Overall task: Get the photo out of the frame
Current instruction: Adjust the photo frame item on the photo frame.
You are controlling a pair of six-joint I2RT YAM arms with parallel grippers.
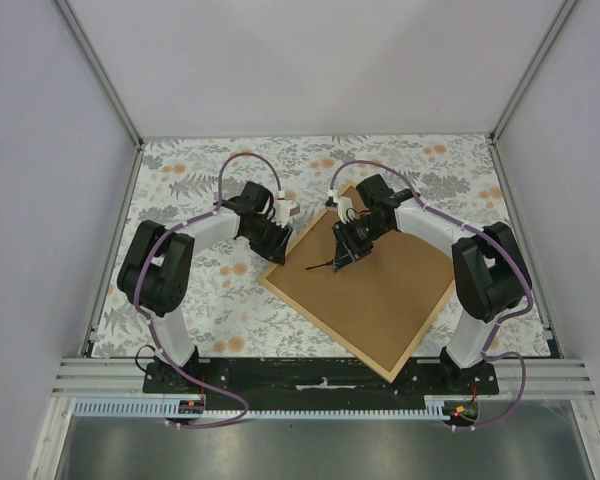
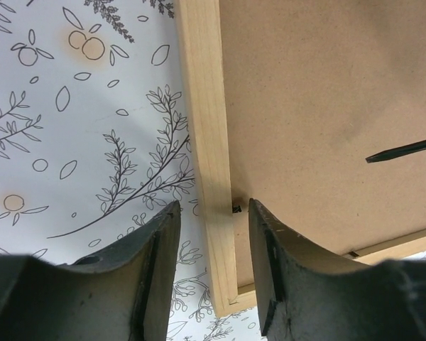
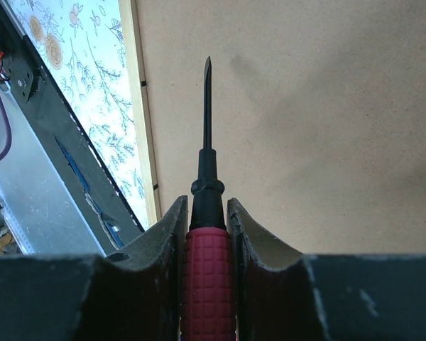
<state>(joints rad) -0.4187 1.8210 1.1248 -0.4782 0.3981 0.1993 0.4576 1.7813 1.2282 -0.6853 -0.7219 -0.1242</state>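
The frame (image 1: 365,285) lies face down on the floral table, its brown backing board up and thin tan wooden strips around it. The photo is hidden under the board. My left gripper (image 1: 277,243) is open at the frame's left edge; in the left wrist view the left gripper (image 2: 211,213) straddles the tan strip (image 2: 209,142) beside a small black clip (image 2: 236,208). My right gripper (image 1: 346,245) hovers over the board (image 3: 305,121) and is shut on a red-handled screwdriver (image 3: 207,277). Its black shaft (image 1: 323,265) points left over the board, and the tip also shows in the left wrist view (image 2: 401,150).
The floral tablecloth (image 1: 195,300) surrounds the frame. A black rail (image 1: 320,375) and the arm bases run along the near edge. Metal posts (image 1: 100,70) and grey walls bound the sides and back. Two more small clips (image 3: 155,187) show on the frame's strip in the right wrist view.
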